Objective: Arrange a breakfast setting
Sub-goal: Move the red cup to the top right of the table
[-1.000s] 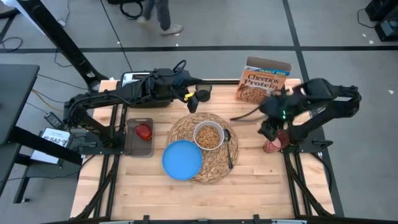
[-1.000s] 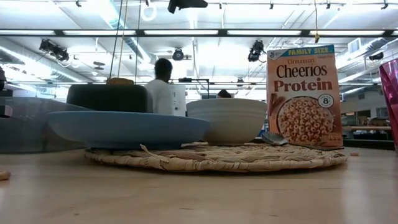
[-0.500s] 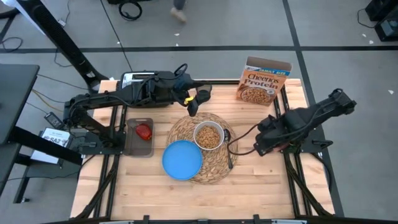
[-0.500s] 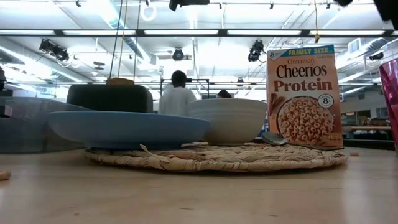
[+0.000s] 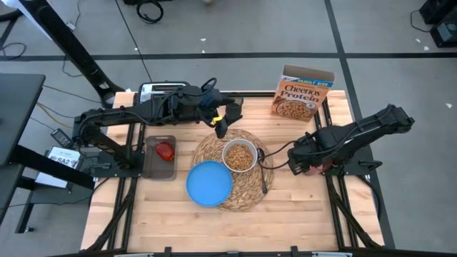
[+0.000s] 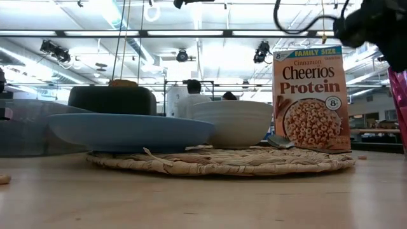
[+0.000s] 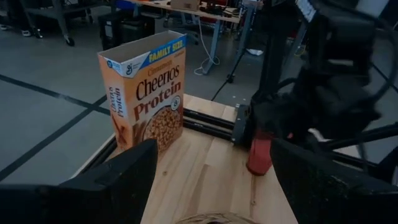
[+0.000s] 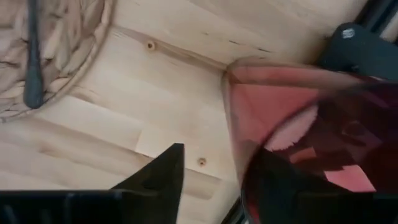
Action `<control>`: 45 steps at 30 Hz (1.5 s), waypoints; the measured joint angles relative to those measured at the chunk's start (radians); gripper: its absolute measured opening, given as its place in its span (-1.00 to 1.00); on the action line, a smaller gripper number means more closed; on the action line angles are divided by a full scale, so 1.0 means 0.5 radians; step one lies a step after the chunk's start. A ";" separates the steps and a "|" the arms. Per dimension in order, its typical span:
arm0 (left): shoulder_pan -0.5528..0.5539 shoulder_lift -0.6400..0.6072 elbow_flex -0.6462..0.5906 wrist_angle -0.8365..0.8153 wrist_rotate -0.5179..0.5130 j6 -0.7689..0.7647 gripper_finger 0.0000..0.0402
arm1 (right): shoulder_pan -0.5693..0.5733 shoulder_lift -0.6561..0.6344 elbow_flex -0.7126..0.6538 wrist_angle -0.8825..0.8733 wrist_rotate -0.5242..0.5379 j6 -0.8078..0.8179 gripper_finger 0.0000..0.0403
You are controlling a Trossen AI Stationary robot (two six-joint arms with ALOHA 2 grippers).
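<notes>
Right claw has swung back over the translucent red cup.
Fingers spread around its rim, not pinching yet; the cup awaits placing by the placemat.

I am working in a robotics lab or workshop hall, not a home. My wooden bench sits on a black metal frame on a grey concrete floor marked with dark lines, cables trailing beside it. Beyond the cereal box, long ceiling strip lights, exposed ducts and hanging cameras run over other workbenches, where a person stands.
</notes>
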 joint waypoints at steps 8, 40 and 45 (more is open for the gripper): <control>-0.102 -0.020 0.000 -0.033 -0.001 0.052 0.57 | -0.057 0.017 -0.084 0.048 -0.041 -0.172 -0.88; -0.785 -0.422 0.000 -0.058 -0.001 0.146 0.56 | -1.093 1.061 1.029 0.314 0.568 -4.470 -0.94; -0.785 -0.422 0.000 -0.057 -0.003 0.151 0.56 | -1.165 1.138 1.076 0.372 0.561 -4.678 -0.94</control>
